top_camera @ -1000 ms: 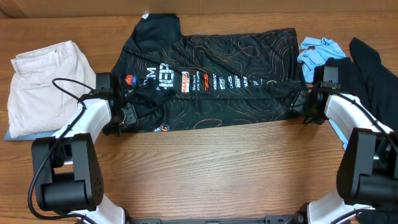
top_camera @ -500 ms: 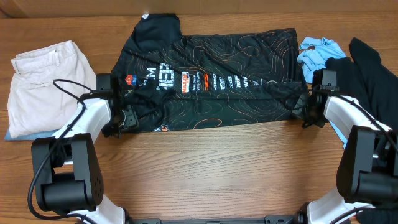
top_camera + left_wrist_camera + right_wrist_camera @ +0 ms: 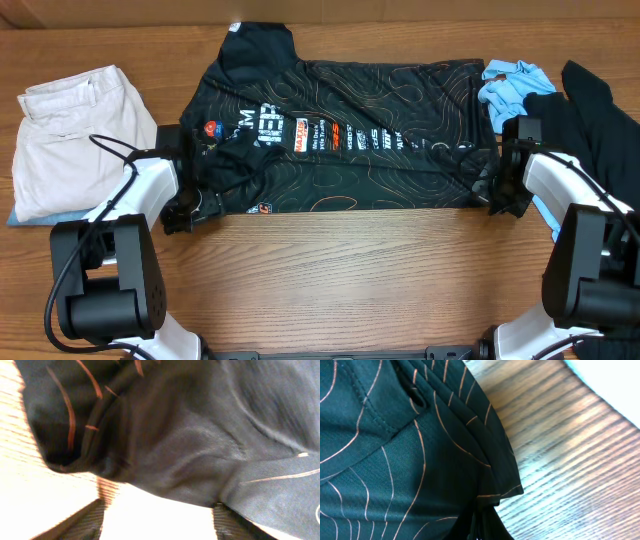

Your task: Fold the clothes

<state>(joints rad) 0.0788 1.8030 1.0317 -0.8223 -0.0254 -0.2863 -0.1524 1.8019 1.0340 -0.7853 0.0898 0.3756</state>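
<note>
Left fingers (image 3: 90, 521) apart, jersey (image 3: 370, 140) beneath | right fingers (image 3: 481, 527) pinch jersey edge

The brown wooden bench (image 3: 340, 270) carries a spread black jersey with orange contour lines (image 3: 340, 140), folded beige trousers (image 3: 70, 130) at the left, and a crumpled light blue shirt (image 3: 510, 85) at the right.
</note>
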